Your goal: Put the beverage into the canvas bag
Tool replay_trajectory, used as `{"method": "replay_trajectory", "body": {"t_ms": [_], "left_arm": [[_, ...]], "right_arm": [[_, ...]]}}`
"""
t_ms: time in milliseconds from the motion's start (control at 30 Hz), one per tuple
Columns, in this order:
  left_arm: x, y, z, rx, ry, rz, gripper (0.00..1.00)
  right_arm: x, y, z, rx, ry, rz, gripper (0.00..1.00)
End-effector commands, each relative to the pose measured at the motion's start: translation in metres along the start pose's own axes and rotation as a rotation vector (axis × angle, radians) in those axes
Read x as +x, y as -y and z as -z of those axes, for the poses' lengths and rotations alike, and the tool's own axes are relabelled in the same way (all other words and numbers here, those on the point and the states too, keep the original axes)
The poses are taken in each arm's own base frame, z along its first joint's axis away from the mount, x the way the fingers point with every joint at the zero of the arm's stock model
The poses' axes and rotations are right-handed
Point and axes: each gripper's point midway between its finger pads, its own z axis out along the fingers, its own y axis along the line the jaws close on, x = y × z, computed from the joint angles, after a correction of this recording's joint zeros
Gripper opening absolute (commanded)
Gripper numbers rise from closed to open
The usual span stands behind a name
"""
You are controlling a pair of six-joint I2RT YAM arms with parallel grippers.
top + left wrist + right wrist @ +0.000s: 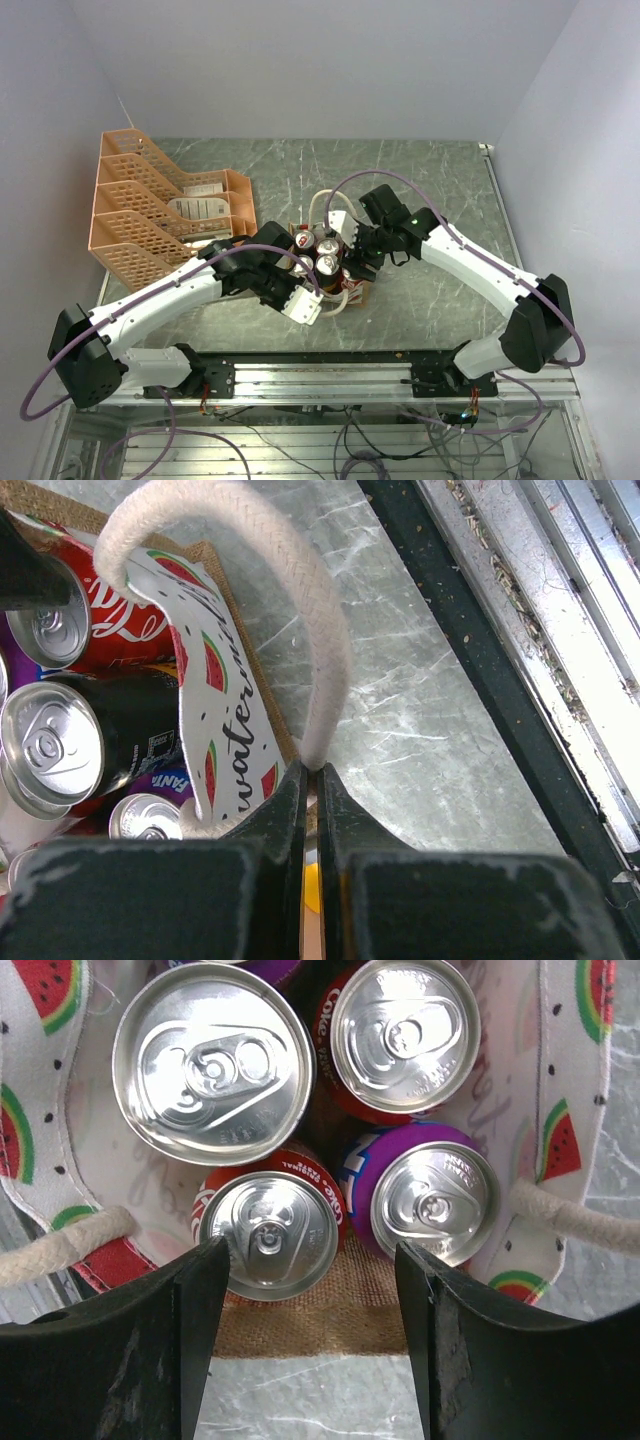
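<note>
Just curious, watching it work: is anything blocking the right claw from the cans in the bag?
Nothing visible. The right claw hangs open right above the cans standing in the bag; the left claw pinches a handle off to the side.

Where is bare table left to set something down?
Bare table behind the canvas bag, from the orange rack to the far right edge. Crowded: the bag, packed with cans, with the left gripper and right gripper at it.
</note>
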Motion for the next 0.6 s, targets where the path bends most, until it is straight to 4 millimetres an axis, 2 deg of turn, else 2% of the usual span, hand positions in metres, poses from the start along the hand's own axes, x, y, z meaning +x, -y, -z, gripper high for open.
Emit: {"method": "replay_trajectory", "body": {"t_ms": [0, 200, 433, 500, 567], "left_arm": [[-0.019, -0.004, 0.004, -0.004, 0.063, -0.006, 0.07], [-0.035, -0.009, 0.017, -0.027, 0.123, 0.040, 0.09], [-0.047, -0.018, 0.038, -0.084, 0.186, 0.068, 0.15], [-0.049, -0.021, 0.044, -0.101, 0.199, 0.078, 0.25], [-0.050, -0.023, 0.049, -0.120, 0.203, 0.097, 0.45]], "right_arm": [[-0.005, 0.008, 0.023, 0.068, 0.004, 0.027, 0.67], [-0.030, 0.014, 0.065, 0.116, 0.120, 0.024, 0.69], [-0.031, 0.030, 0.111, 0.195, 0.254, -0.046, 0.70], [-0.027, 0.037, 0.125, 0.232, 0.289, -0.080, 0.71], [-0.021, 0.046, 0.136, 0.282, 0.314, -0.116, 0.72]]}}
